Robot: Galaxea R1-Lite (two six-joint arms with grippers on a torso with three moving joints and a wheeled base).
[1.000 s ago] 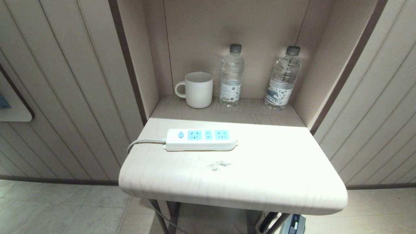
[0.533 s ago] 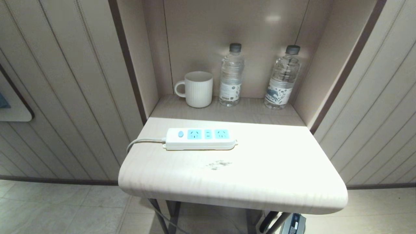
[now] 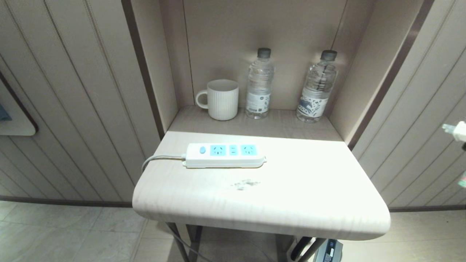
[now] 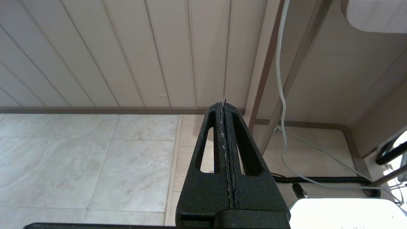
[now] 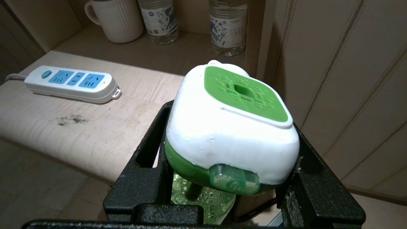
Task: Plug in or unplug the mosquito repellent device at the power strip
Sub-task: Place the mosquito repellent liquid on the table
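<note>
Glossy plastic power strip (image 3: 225, 155); matt pale woodgrain table (image 3: 309, 189).

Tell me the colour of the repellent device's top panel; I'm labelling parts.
Green, on a white body; the mosquito repellent device shows best in the right wrist view.

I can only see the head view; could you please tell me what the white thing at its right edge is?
Observer: It is the mosquito repellent device, clamped between the fingers of the right gripper.
Operator: Thank you. Is its liquid bottle attached?
Observer: Yes, the green liquid bottle sits under the white-and-green head, between the fingers.
Operator: And where is the left gripper, please?
Observer: The left gripper is shut, low beside the table leg, above the tiled floor.
</note>
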